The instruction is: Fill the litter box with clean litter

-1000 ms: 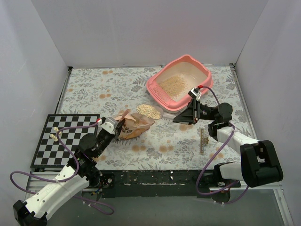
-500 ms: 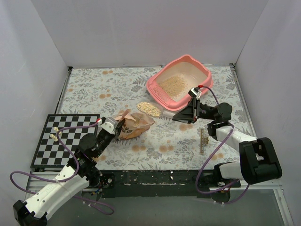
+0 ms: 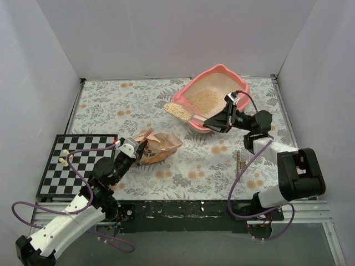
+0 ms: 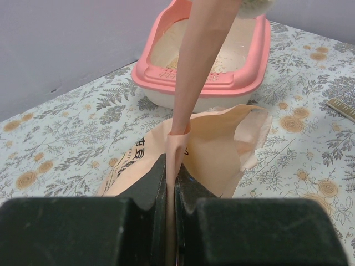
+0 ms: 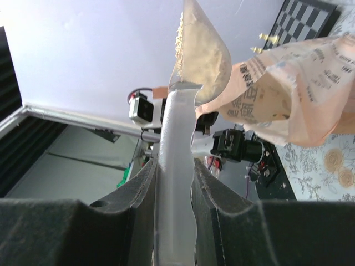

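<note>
The pink litter box [image 3: 239,87] stands at the back right with a pile of tan clean litter [image 3: 204,98] inside. My right gripper [image 3: 215,121] is shut on the handle of a clear scoop [image 3: 178,111], which is full of litter and held at the box's front-left corner. In the right wrist view, the gripper [image 5: 175,172] clamps the handle and the scoop bowl [image 5: 202,61] is above it. My left gripper [image 3: 140,149] is shut on the edge of the orange-peach bag [image 3: 162,146], which lies on the table. The left wrist view shows the gripper [image 4: 171,174] pinching a bag flap [image 4: 213,158], with the litter box [image 4: 166,75] beyond.
A black-and-white checkerboard [image 3: 77,163] with small pale pieces lies at the front left. A thin ruler-like strip [image 3: 238,165] lies on the floral cloth at the front right. White walls close in the back and both sides.
My right gripper has lifted the filled scoop from beside the bag and carried it back toward the litter box's front corner. The left gripper and the bag have not moved.
</note>
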Robot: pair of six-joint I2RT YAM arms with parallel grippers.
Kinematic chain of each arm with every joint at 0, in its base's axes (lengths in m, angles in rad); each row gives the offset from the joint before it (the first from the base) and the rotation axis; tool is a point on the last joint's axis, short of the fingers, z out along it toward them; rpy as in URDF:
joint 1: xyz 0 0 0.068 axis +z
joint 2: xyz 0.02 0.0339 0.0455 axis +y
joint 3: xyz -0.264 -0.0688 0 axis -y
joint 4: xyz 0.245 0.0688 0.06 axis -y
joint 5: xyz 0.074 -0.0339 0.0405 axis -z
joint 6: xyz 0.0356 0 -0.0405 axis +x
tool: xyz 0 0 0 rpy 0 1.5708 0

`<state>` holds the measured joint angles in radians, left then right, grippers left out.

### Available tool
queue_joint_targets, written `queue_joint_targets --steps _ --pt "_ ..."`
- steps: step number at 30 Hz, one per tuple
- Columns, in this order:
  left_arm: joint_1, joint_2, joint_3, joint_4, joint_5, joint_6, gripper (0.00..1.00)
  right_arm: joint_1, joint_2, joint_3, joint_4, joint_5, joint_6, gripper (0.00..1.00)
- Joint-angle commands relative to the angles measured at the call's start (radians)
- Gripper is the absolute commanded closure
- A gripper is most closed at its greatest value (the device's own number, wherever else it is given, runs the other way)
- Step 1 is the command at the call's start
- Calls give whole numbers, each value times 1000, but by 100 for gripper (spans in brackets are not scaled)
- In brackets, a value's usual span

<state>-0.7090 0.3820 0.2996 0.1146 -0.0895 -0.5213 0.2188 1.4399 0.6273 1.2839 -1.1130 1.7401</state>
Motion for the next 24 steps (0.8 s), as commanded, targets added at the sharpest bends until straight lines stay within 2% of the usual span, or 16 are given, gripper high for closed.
queue_joint_targets --steps 1,7,14,17,22,24 --pt "-7 -18 -1 80 27 -8 100 -50 63 72 176 58 55 99" --pt "-9 -17 -5 82 20 -5 100 -131 180 141 209 79 70 99" --pt "-7 -14 -7 85 19 0 100 -241 309 244 100 67 -23 99" --pt "-9 -11 -7 86 16 0 100 -269 338 288 -16 62 -108 99" --pt "-7 -2 -7 88 5 3 100 -297 340 348 -340 73 -351 99" --pt "-7 3 -7 86 1 4 100 -302 340 357 -418 85 -405 99"
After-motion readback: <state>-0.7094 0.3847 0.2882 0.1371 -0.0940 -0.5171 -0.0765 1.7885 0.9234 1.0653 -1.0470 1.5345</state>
